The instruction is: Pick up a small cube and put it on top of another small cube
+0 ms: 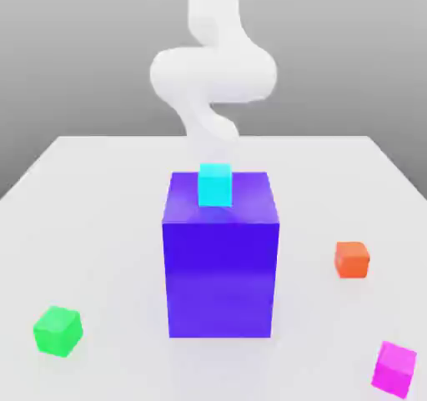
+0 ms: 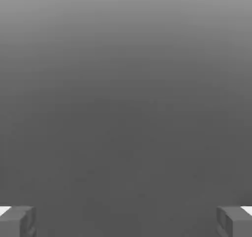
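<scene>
Meanwhile, the fingers (image 2: 19,221) stood wide apart holding nothing, and the small cube (image 1: 394,368) sat near the counter's (image 1: 100,199) front right corner.

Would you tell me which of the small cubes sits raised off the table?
The cyan cube: it rests on the big blue-violet block, the others lie on the table.

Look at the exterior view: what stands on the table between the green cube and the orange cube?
The big blue-violet block stands between the green cube and the orange cube, with a cyan cube on top.
</scene>
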